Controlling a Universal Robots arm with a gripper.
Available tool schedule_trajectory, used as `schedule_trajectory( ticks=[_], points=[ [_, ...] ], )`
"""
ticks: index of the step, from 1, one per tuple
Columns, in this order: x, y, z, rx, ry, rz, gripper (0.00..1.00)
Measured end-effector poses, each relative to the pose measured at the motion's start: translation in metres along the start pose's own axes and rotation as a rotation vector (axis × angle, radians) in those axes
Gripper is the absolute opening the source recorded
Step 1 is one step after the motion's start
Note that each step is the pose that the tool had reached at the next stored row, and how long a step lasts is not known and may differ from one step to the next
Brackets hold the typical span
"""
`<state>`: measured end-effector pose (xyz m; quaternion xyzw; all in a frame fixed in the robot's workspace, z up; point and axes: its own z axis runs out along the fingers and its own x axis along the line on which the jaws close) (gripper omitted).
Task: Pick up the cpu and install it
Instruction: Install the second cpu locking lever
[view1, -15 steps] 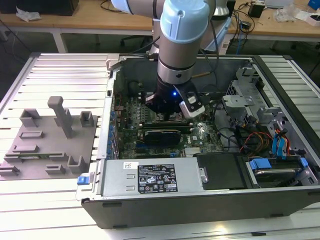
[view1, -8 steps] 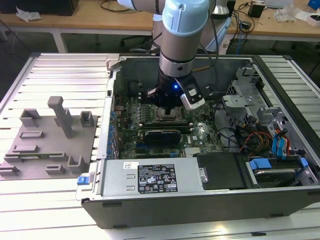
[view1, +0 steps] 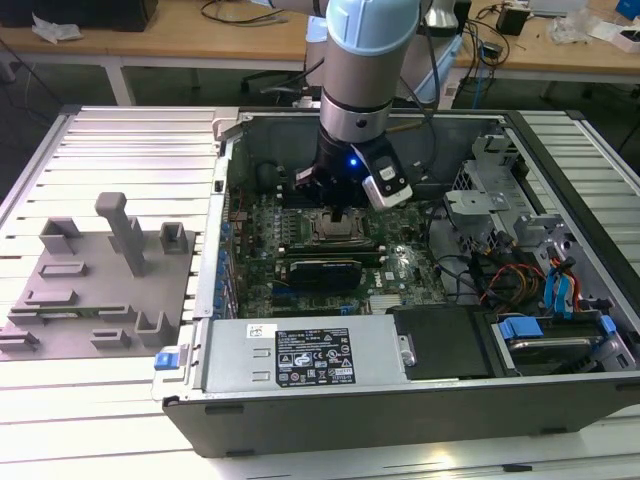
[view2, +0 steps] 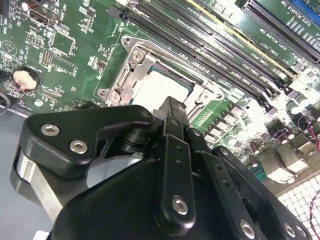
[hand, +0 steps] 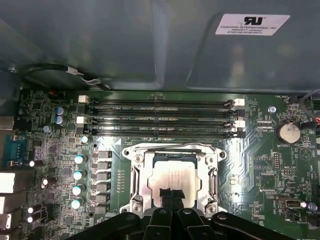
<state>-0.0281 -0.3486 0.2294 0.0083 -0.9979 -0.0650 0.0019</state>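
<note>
The cpu (hand: 176, 174) is a silvery square chip lying flat inside the open metal-framed socket (hand: 138, 176) on the green motherboard. It also shows pale in the second wrist view (view2: 151, 86). My gripper (hand: 170, 194) reaches straight down over the socket. Its two narrow black fingertips are pressed together at the chip's near edge, and I cannot tell whether they touch it. In the exterior view the gripper (view1: 343, 212) hangs just above the socket (view1: 335, 230) in the middle of the open computer case. In the second wrist view the fingers (view2: 172, 112) hide part of the chip.
Memory slots (hand: 160, 117) run beside the socket, and capacitors (hand: 78, 175) stand on its other side. A coin battery (hand: 288, 132) sits on the board. The case walls (view1: 400, 400) enclose the work area. A grey plastic tray (view1: 100, 290) with upright blocks lies on the exterior view's left.
</note>
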Motion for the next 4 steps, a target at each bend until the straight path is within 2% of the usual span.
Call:
schedule_trajectory(
  ticks=[4],
  points=[
    [0.0000,0.0000,-0.0001,0.0025,0.0001,0.000,0.11]
  ],
)
